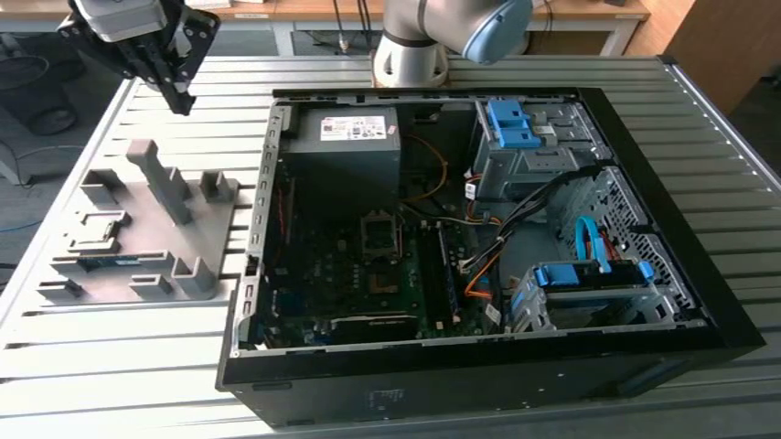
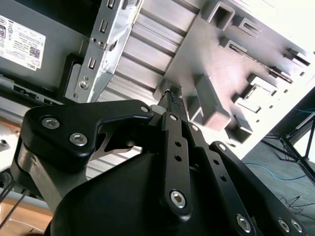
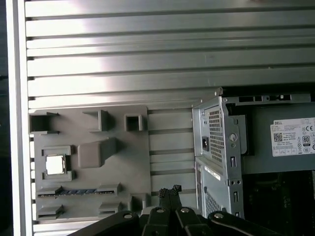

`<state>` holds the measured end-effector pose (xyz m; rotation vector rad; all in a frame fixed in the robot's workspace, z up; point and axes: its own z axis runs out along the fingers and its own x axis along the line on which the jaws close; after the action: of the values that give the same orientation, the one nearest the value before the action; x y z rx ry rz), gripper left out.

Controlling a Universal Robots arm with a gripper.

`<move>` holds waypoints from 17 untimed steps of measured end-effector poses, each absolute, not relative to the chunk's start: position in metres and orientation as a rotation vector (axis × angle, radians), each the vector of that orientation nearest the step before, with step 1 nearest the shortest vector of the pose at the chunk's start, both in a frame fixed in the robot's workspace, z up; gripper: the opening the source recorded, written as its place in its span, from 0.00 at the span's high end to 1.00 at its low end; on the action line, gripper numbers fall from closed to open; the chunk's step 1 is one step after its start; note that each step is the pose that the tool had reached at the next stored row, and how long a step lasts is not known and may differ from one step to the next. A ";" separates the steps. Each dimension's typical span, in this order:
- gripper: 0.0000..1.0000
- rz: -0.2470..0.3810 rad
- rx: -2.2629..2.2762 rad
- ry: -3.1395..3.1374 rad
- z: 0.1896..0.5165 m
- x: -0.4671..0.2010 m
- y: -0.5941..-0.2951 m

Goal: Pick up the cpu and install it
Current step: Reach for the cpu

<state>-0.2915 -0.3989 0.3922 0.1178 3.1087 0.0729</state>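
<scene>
The hand hangs in open air above the bench, off the far corner of the computer case on the exterior view's left. In both wrist views its fingertips are pressed together with nothing between them. The cpu lies flat in a square pocket of the grey fixture tray, walled in by low ridges and well apart from the hand, with a memory stick in the slot just beside it. A strip of bare slatted bench separates the tray from the case's upright metal rim. Inside the case, the socket sits on the board in front of the power supply, with the memory slots between it and a bundle of cables. The socket's interior is too dark to make out. In the first wrist view the hand's black links cover part of the tray's edge.
</scene>
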 end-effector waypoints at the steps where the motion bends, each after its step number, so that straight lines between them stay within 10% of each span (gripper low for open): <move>1: 0.90 0.073 0.118 3.109 0.392 -0.294 -0.399; 17: 0.90 0.073 0.118 3.109 0.391 -0.332 -0.399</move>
<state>-0.3319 -0.3990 0.3913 0.1177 3.1088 0.0728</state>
